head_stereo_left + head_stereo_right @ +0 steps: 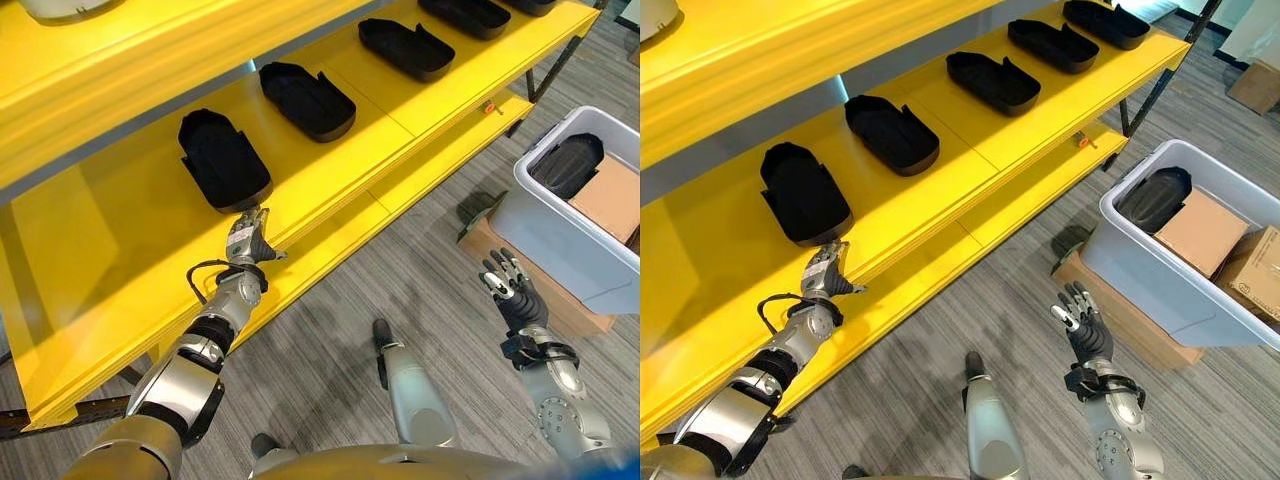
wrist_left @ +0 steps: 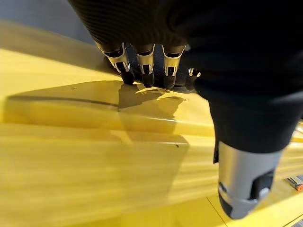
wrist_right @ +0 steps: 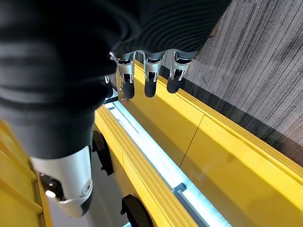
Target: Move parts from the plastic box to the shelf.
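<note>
Reaching to the yellow shelf [image 1: 330, 175] at centre left of the left eye view, the left hand [image 1: 247, 238] rests its straight fingers against the near end of a black part [image 1: 222, 158] and grips nothing; in the left wrist view the dark fingertips [image 2: 148, 75] meet the part's edge. That part lies flat at the left end of a diagonal row with four more parts [image 1: 308, 99] climbing toward the upper right. Its long axis runs from lower right to upper left, across the shelf's depth, the rounded end toward the front lip and the notched end toward the back, roughly parallel to its neighbours.

The right hand [image 1: 512, 288] hangs at lower right above the floor, fingers spread and empty, near the white plastic box [image 1: 560, 235], which sits on a flat carton [image 1: 520, 280] at the right edge. Another black part [image 1: 566, 164] lies in the box beside a brown carton [image 1: 610, 198].

Judged from here, the risk is at the shelf lip: the placed part's near end sits close to the front edge, and fingers dragging back as the arm withdraws could catch it, skew it out of line or tip it to the floor. A harder forward push could swing it toward its neighbour. The part in the box lies tilted against the wall, which may make a clean hold awkward.
</note>
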You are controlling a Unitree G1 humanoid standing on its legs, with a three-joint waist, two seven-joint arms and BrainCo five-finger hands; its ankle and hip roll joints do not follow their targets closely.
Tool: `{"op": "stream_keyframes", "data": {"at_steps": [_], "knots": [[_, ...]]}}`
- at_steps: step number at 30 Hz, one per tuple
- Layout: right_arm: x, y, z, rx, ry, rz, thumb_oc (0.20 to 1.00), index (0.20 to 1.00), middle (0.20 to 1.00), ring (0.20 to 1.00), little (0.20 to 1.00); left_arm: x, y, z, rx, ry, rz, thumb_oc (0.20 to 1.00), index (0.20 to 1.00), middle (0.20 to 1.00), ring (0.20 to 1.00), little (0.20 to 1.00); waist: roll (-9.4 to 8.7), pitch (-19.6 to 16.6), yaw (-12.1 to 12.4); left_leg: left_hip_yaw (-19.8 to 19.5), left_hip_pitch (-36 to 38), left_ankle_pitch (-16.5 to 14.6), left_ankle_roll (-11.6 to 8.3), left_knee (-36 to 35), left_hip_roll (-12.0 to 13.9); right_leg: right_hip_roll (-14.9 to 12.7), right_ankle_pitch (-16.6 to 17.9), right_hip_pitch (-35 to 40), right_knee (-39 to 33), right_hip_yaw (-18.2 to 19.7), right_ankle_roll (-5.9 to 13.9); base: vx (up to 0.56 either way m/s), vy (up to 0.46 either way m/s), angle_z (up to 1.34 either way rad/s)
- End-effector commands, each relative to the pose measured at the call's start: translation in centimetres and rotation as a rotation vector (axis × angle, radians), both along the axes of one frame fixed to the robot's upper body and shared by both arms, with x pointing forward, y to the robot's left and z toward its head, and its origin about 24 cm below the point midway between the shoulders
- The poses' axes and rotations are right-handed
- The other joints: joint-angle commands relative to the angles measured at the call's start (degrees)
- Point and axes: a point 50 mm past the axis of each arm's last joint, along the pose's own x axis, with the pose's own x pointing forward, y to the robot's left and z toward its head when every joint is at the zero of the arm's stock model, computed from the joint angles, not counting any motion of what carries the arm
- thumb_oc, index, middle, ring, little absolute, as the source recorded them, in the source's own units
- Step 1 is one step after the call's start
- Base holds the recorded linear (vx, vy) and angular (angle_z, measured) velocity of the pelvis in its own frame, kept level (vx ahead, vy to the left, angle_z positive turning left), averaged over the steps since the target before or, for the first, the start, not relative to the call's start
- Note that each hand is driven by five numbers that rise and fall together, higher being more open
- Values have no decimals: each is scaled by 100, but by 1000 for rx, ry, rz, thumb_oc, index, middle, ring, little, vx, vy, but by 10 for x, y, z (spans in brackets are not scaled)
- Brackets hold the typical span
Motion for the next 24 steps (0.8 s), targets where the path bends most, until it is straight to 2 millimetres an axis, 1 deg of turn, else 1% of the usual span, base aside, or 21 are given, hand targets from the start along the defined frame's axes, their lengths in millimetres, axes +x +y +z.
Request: {"op": "stream_keyframes", "data": {"at_steps": [1,4,5,18,21,24], "knots": [[6,5,22,18,-133,13,1000,1000,1000,1000,1000,7,16,12,-27,2,47,1000,1000,1000,1000,1000,-282,113,-263,-508,88,1021,-634,321,691,-256,197,746,-794,127,283,0,0,0],[4,4,21,15,-127,14,1000,1000,1000,1000,1000,12,19,20,-26,-22,57,1000,1000,1000,1000,1000,-308,113,-296,-466,85,1012,-642,321,689,-226,201,681,-772,154,287,24,19,1],[4,4,21,14,-125,12,1000,1000,1000,1000,1000,12,19,20,-27,-20,55,1000,1000,1000,1000,1000,-302,101,-306,-508,148,911,-672,301,642,-278,74,737,-748,152,340,74,46,-4],[-1,2,17,6,-103,22,1000,1000,1000,1000,1000,21,27,42,-43,-82,75,1000,1000,1000,1000,1000,-352,93,-383,-445,183,886,-690,319,675,-204,60,629,-696,224,343,6,4,-1],[-1,2,17,6,-102,23,1000,1000,1000,1000,1000,23,26,45,-44,-92,66,1000,1000,1000,1000,1000,-350,93,-378,-445,176,880,-694,324,675,-201,56,611,-691,223,343,0,4,-6],[-1,1,17,2,-101,21,1000,1000,1000,1000,1000,22,22,43,-50,-88,47,1000,1000,1000,1000,1000,-344,117,-359,-453,163,867,-692,334,669,-198,60,608,-683,223,337,2,2,-7]]}}
